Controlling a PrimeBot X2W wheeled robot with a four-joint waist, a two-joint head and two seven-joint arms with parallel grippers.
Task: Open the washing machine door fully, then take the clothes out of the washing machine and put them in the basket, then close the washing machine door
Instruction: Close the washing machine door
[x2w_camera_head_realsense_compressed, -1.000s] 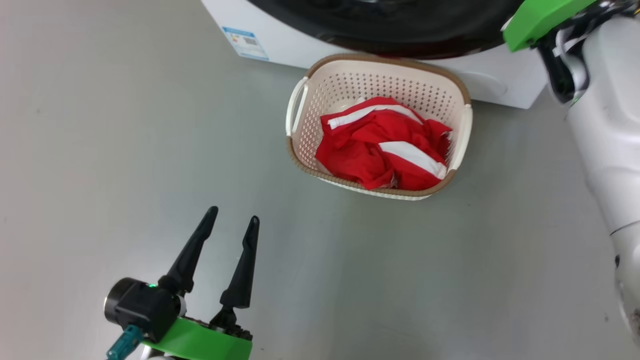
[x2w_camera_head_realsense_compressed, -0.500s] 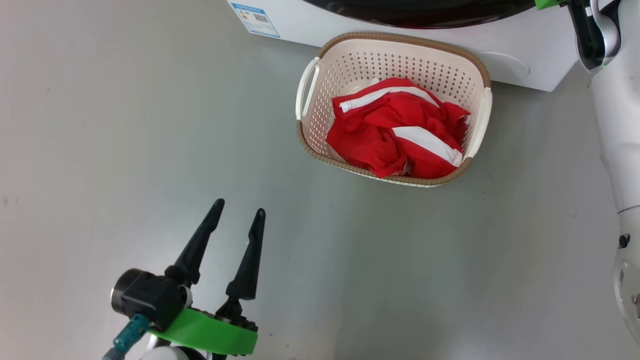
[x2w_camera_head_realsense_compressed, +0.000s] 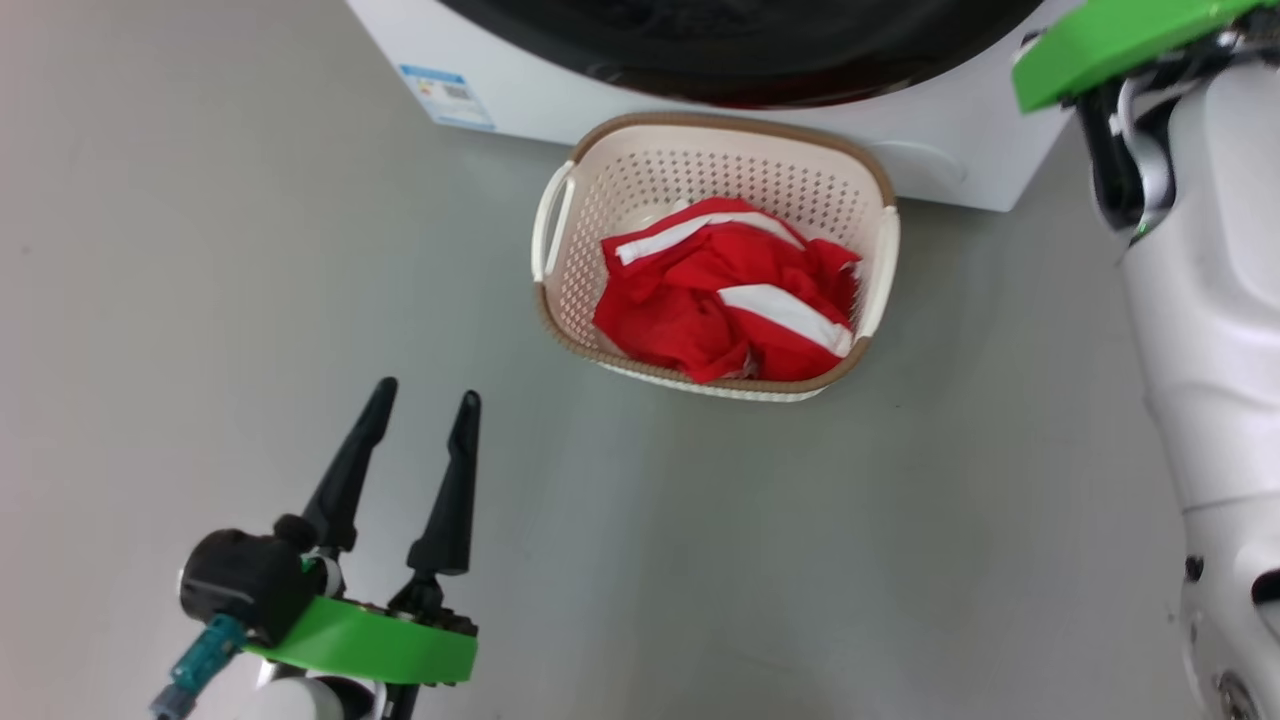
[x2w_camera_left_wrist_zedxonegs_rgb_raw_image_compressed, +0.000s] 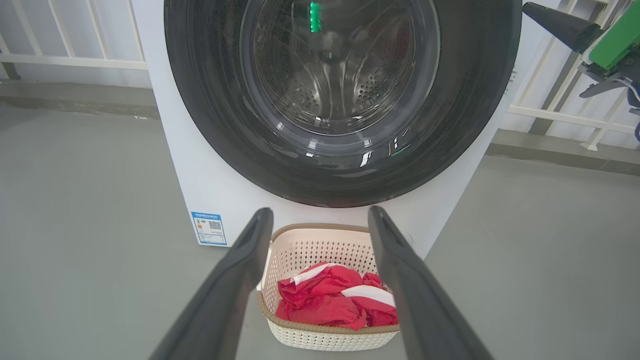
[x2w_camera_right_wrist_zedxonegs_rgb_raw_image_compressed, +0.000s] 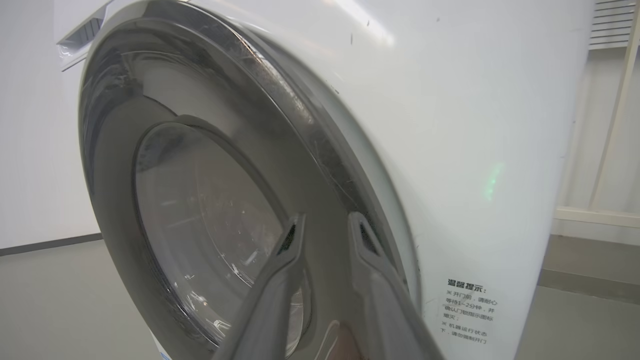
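Now the washing machine (x2w_camera_left_wrist_zedxonegs_rgb_raw_image_compressed: 200, 190) has its door (x2w_camera_left_wrist_zedxonegs_rgb_raw_image_compressed: 340, 100) shut; the basket (x2w_camera_head_realsense_compressed: 720, 120) before it holds the clothes (x2w_camera_head_realsense_compressed: 720, 310) as earlier (only the camera shifted). Left gripper (x2w_camera_head_realsense_compressed: 427, 392) stays spread, empty; right gripper (x2w_camera_right_wrist_zedxonegs_rgb_raw_image_compressed: 327, 217), slightly parted, is beside the door's rim.

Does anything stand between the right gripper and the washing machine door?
Nothing visible does. The right gripper points straight at the dark rim of the washing machine door, close to it. The basket sits on the floor below the door, off that line.
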